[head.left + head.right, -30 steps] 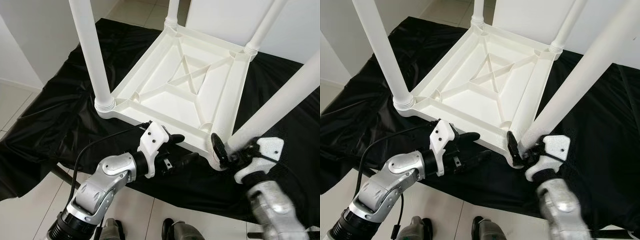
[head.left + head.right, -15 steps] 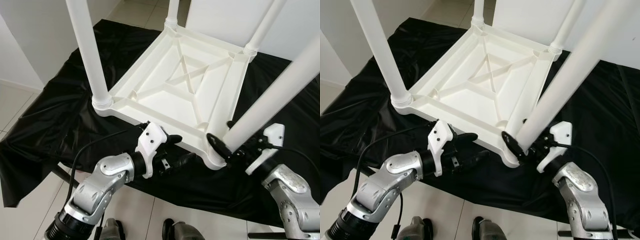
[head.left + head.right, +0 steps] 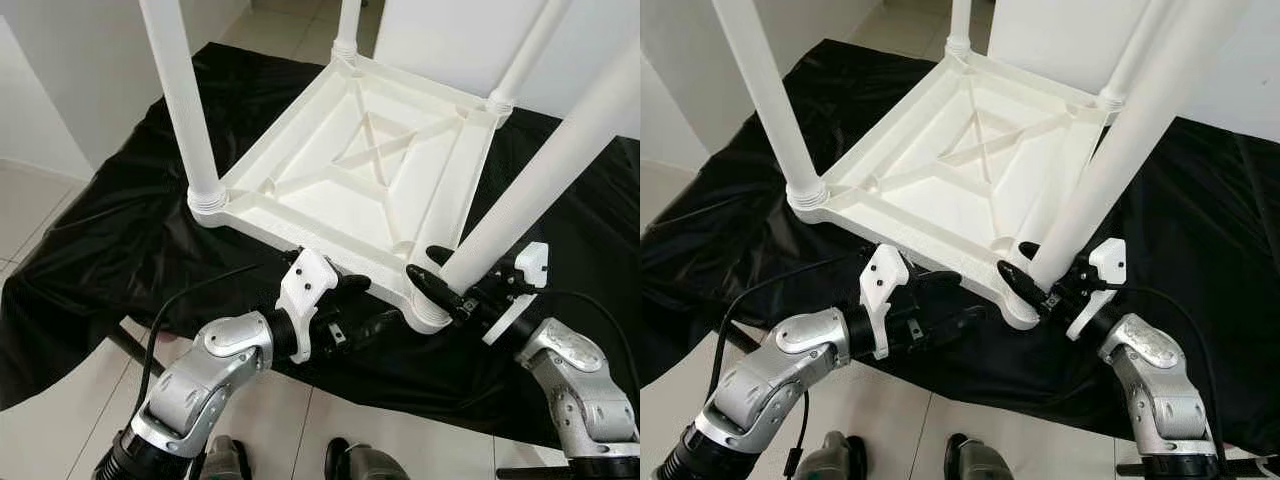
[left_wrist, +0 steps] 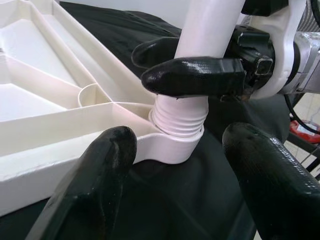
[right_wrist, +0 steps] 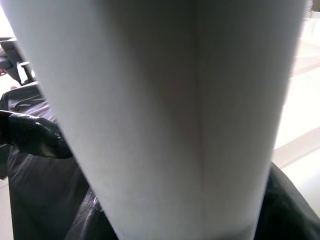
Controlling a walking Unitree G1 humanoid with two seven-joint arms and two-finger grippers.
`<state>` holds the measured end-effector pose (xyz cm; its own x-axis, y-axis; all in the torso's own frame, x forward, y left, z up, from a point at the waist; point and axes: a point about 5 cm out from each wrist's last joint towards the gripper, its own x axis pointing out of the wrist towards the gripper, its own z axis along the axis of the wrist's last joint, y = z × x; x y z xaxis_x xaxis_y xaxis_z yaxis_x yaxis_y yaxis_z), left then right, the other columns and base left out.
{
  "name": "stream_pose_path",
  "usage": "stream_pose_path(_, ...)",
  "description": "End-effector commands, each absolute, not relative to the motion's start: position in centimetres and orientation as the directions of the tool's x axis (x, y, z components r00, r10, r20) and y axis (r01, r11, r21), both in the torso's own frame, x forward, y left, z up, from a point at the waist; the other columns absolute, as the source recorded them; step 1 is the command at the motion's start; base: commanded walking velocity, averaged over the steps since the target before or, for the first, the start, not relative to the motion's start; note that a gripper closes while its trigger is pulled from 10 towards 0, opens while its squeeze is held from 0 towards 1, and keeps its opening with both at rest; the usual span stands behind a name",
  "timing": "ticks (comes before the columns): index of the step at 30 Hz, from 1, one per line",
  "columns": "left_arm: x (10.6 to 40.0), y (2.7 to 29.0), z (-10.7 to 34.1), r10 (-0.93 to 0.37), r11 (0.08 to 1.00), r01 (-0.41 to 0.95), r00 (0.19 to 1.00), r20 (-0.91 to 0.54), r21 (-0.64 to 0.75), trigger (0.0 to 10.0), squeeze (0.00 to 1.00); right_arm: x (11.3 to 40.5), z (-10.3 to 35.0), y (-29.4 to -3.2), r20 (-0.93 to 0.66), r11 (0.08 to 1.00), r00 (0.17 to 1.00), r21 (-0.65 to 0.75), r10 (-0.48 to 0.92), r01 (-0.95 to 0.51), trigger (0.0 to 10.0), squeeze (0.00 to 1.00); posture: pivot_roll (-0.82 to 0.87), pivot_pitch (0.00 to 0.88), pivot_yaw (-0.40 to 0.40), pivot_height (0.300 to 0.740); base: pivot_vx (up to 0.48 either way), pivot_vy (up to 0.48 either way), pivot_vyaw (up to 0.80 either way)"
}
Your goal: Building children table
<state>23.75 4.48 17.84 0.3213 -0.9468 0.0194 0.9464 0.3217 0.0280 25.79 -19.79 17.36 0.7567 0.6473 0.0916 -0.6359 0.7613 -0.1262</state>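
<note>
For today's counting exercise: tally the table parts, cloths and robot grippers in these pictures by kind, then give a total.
White table legs: 4 (nearest one)
White tabletop, upside down: 1
Black cloth: 1
Grippers: 2 (left gripper, right gripper)
Total: 8

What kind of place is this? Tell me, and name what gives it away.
Probably a room in a home, used as an assembly spot: pale tiled floor, plain white wall, and a black sheet spread under an upturned white plastic children's table having its legs fitted.

Silver jointed arms, white wrist housings, black-fingered left gripper (image 3: 362, 306) and right gripper (image 3: 436, 268) (black cables trailing).
</note>
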Motion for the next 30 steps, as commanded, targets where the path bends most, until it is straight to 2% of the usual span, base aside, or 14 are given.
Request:
stream_pose_path(1,23.5,4.2,17.7,-0.952,0.306,0.952,0.306,0.011,0.031,10.0,0.0,25.7,16.7,-20.5,0.056,0.792,0.792,-0.097,0.609,-0.602,0.0,0.0,0.05,0.18,-0.065,0.74,0.0,0.0,0.0)
stream_pose_path(5,23.5,4.2,17.8,-0.954,0.301,0.953,0.301,0.01,0.028,10.0,0.0,25.5,16.6,-20.2,0.068,0.805,0.802,-0.08,0.593,-0.588,0.0,0.0,0.05,0.181,-0.067,0.74,0.0,0.0,0.0)
stream_pose_path(8,23.3,4.0,17.7,-0.954,0.299,0.954,0.298,0.014,0.024,10.0,0.0,24.9,16.3,-19.8,0.076,0.843,0.84,-0.059,0.538,-0.535,0.0,0.0,0.03,0.191,-0.07,0.74,0.0,0.0,0.0)
stream_pose_path(9,23.2,4.0,17.6,-0.954,0.298,0.954,0.298,0.014,0.023,10.0,0.0,24.7,16.2,-19.8,0.079,0.86,0.856,-0.049,0.511,-0.508,2.9,0.0,0.03,0.191,-0.071,0.74,0.0,0.0,0.0)
stream_pose_path(10,23.2,4.0,17.6,-0.954,0.298,0.954,0.298,0.014,0.023,10.0,0.0,24.7,16.2,-19.8,0.079,0.86,0.856,-0.049,0.511,-0.508,2.9,0.0,0.03,0.191,-0.071,0.74,0.0,0.0,0.0)
stream_pose_path(11,23.1,4.0,17.5,-0.955,0.296,0.955,0.295,0.014,0.019,10.0,0.0,24.5,16.1,-19.7,0.077,0.876,0.873,-0.053,0.482,-0.479,10.0,0.0,0.03,0.193,-0.072,0.74,0.0,0.0,0.0)
stream_pose_path(13,23.1,4.0,17.5,-0.956,0.294,0.956,0.294,0.012,0.017,10.0,0.0,24.4,15.9,-19.6,0.075,0.898,0.895,-0.045,0.44,-0.438,10.0,0.0,0.02,0.193,-0.072,0.74,0.0,0.0,0.0)
stream_pose_path(18,23.3,4.0,17.5,-0.956,0.294,0.956,0.294,0.011,0.018,10.0,0.0,23.7,15.6,-19.4,0.068,0.977,0.975,-0.047,0.211,-0.209,10.0,0.0,0.01,0.192,-0.077,0.74,0.0,0.0,0.0)
stream_pose_path(23,23.3,3.9,17.4,-0.956,0.293,0.956,0.292,0.01,0.024,10.0,0.0,23.2,15.5,-18.5,0.074,0.988,0.985,-0.017,0.153,-0.152,10.0,0.0,0.01,0.19,-0.08,0.74,0.0,0.0,0.0)
stream_pose_path(27,23.3,3.8,17.4,-0.958,0.287,0.958,0.286,0.01,0.025,10.0,0.0,23.0,15.2,-17.4,0.05,0.998,0.997,0.043,-0.051,0.048,10.0,0.0,0.01,0.181,-0.088,0.74,0.0,0.0,0.0)
stream_pose_path(30,23.3,3.8,17.4,-0.958,0.285,0.958,0.285,0.009,0.026,10.0,0.0,23.0,15.1,-17.2,0.043,0.994,0.994,0.054,-0.096,0.093,10.0,0.0,0.01,0.181,-0.088,0.74,0.0,0.0,0.0)
